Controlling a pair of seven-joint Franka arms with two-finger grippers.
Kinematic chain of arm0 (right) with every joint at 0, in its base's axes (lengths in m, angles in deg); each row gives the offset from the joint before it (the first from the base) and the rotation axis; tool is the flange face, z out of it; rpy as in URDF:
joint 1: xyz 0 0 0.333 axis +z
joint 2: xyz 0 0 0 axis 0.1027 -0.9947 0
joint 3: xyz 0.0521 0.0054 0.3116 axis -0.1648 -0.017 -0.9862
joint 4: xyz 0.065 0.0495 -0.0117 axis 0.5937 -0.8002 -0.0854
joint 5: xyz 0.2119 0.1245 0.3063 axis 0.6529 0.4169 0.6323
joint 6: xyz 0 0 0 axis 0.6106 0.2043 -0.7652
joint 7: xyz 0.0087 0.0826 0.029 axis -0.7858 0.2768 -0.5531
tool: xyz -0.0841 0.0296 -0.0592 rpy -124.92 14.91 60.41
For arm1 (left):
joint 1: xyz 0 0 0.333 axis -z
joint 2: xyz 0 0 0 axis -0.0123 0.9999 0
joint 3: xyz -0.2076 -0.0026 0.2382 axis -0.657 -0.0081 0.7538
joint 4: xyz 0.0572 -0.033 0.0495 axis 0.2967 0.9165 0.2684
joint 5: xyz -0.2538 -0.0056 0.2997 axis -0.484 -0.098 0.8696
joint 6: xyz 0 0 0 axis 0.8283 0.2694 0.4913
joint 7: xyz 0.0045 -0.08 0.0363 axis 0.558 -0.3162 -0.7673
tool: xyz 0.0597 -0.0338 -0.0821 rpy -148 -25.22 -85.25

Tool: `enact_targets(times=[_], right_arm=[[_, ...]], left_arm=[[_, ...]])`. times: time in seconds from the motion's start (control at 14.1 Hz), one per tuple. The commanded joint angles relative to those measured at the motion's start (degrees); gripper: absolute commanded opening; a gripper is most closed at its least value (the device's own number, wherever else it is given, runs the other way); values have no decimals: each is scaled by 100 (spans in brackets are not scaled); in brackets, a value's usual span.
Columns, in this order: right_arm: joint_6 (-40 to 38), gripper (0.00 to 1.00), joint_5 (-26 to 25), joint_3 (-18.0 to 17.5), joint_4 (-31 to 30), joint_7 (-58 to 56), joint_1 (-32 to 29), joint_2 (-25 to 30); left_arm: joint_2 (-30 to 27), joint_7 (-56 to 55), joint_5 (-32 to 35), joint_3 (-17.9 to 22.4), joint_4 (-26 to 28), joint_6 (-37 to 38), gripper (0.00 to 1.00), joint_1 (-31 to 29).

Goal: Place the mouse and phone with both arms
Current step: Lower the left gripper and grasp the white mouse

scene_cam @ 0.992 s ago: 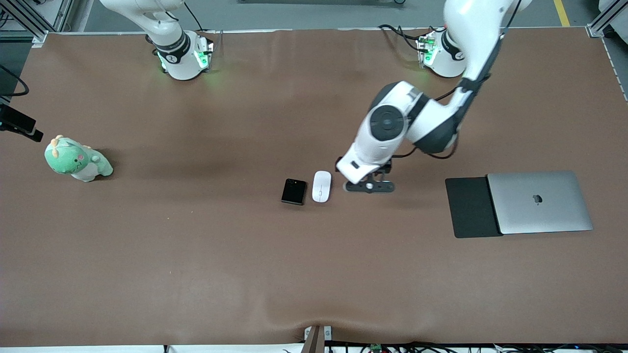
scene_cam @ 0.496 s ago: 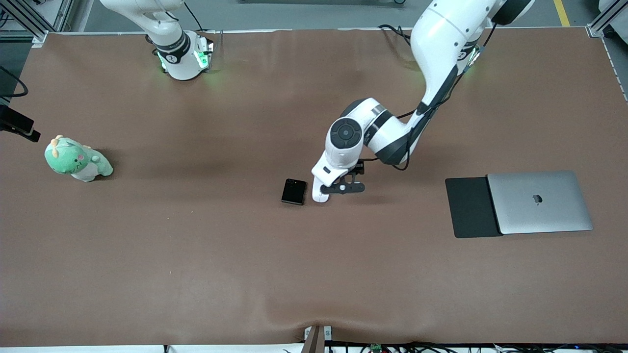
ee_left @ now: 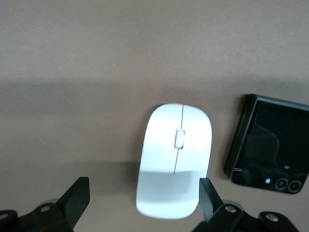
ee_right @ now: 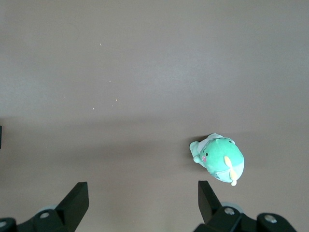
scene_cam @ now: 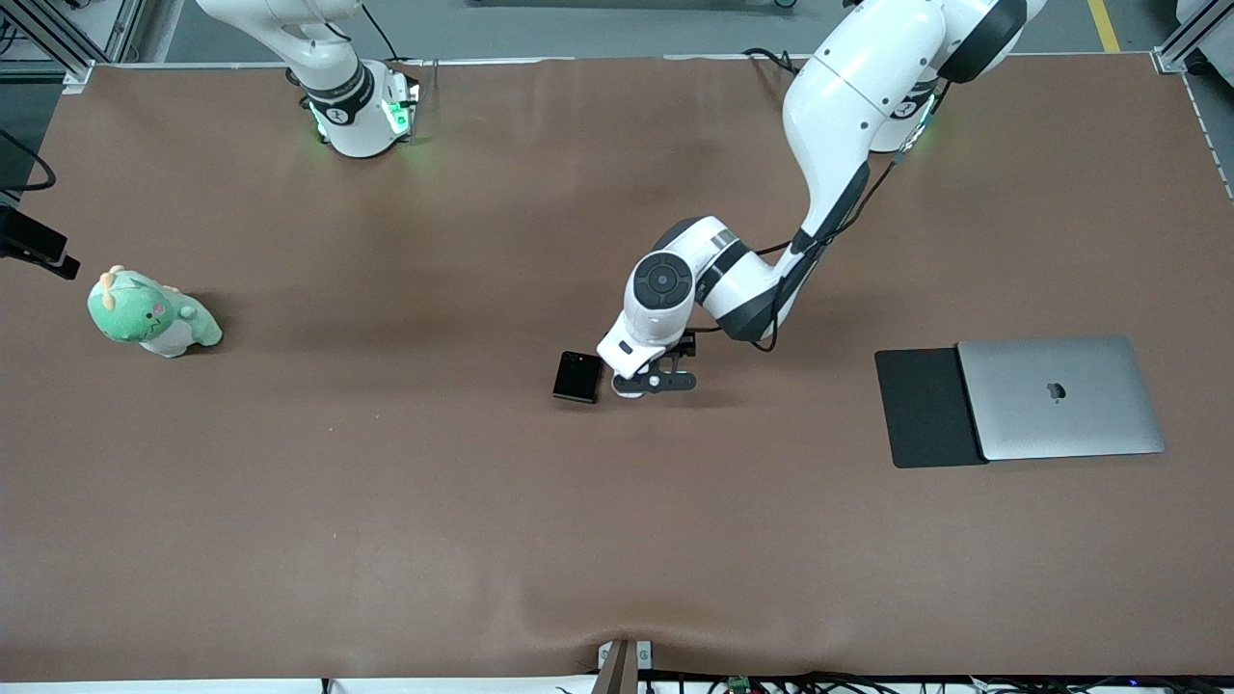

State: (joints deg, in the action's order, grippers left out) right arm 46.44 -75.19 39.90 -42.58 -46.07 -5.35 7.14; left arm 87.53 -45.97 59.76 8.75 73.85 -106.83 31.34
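L gripper (scene_cam: 644, 382) is over the mouse (ee_left: 175, 159) at frame centre, fingers (ee_left: 77, 195) spread wide either side, not touching it. Phone (scene_cam: 577, 376) lies just beside the mouse, toward R arm's end. R gripper (ee_right: 140, 205) is open too, high over the plush (scene_cam: 152, 313) at mid-left; R arm waits. Laptop (scene_cam: 1060, 396) and mat (scene_cam: 921, 407) sit mid-right.

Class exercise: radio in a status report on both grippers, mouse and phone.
Left gripper open, straddling mouse. Right gripper open, waiting above the plush toy. Phone beside mouse, untouched. Nothing in the way.
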Motion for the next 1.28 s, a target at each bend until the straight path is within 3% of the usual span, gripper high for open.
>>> enact_targets(times=[0.0, 0.85, 1.2], right_arm=[[-10, 100, -54, -61, 62, -58, -54, -50], [-27, 100, -19, -61, 36, -49, -98, -59], [-36, 100, -19, -52, 45, -75, -116, -59]], left_arm=[[214, -135, 187, 42, -196, -193, 100, 171], [373, -126, 547, 183, -311, -211, 100, 224], [364, -310, 538, 183, -311, -211, 72, 250]])
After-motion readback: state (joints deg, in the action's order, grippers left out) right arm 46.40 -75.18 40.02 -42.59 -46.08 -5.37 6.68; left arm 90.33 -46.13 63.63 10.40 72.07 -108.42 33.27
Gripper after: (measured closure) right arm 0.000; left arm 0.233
